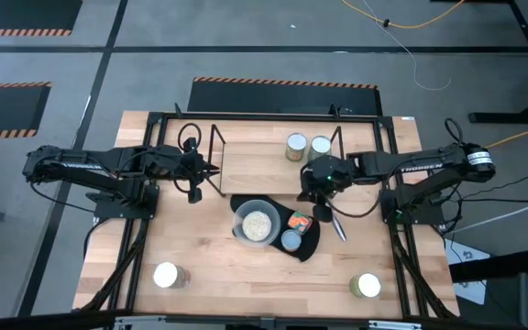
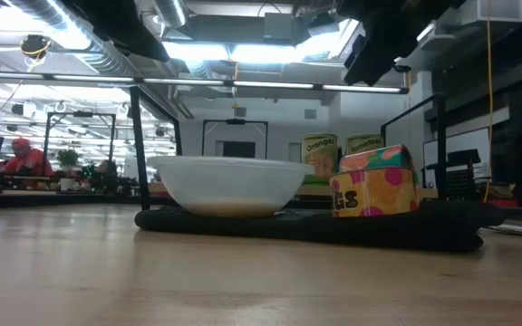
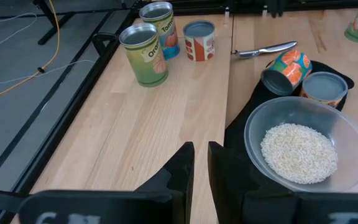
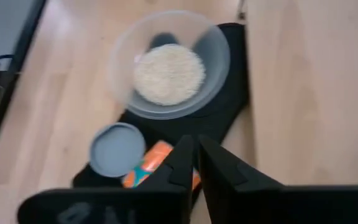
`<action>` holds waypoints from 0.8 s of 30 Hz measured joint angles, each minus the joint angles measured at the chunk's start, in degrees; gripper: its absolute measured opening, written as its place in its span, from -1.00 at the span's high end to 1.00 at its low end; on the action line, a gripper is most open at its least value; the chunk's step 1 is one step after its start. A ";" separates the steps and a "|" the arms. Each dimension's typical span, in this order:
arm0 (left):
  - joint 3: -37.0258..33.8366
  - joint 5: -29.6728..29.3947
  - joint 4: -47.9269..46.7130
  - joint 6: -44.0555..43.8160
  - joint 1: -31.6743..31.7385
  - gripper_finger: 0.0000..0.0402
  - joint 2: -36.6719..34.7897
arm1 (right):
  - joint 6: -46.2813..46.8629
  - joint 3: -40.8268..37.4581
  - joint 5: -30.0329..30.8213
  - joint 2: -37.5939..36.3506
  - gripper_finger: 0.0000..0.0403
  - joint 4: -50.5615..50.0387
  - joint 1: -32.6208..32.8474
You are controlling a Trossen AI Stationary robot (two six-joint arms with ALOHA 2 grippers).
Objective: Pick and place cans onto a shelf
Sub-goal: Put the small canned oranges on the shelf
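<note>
Two green-labelled cans [image 1: 296, 147] [image 1: 320, 147] stand upright on the wood inside the black rod shelf [image 1: 216, 151]. A red-and-white can [image 3: 199, 40] stands beside them. An orange can [image 1: 299, 221] lies on its side on the black mat [image 1: 312, 246], next to an upright blue-topped can [image 1: 291, 240]. Two more cans [image 1: 168, 275] [image 1: 367, 285] stand near the front edge. My left gripper [image 3: 201, 163] is shut and empty, hovering left of the bowl. My right gripper [image 4: 195, 155] is shut and empty, high above the orange can [image 4: 151, 163].
A clear bowl of pale grains [image 1: 257, 225] sits on the mat's left part. A silver tool [image 1: 337, 226] lies on the wood right of the mat. Bare wood lies along the front between the two near cans. People show far behind in the low view.
</note>
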 joint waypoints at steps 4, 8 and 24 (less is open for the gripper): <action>0.00 0.01 0.00 0.00 0.00 0.80 0.01 | 1.97 0.00 -3.05 0.00 0.78 0.10 0.00; -0.01 0.01 0.00 0.00 0.00 0.80 0.01 | 4.83 0.00 -3.21 0.00 0.59 0.15 -0.02; 0.00 10.47 20.98 -4.57 -0.05 0.78 1.45 | 12.42 0.00 -14.56 0.26 0.18 -1.54 3.76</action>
